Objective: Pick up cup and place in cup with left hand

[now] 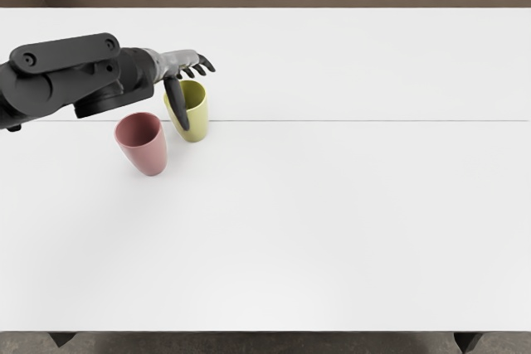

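Lining up on the yellow-green tapered cup [197,118] with an open left hand [176,60]

So, head view, the only one I've got: that cup is standing on the flat white table [348,221], and the pinkish-red tapered cup [148,153] stands just beside it, nearer the bottom of the picture. Neither is inside the other.

What worries me is the black thumb [177,104] hanging across the yellow-green cup's left side. If the hand swings sideways or drops too fast, I reckon it could tip that cup or shove it into its neighbour. Close off-centre and the tapered wall might slip out too.

As for the hand, the thumb is spread well away from the dark fingers [206,64], which reach past the far rim, loosely bent. Looks like it's holding nothing yet; can't tell if anything's touching the cup.
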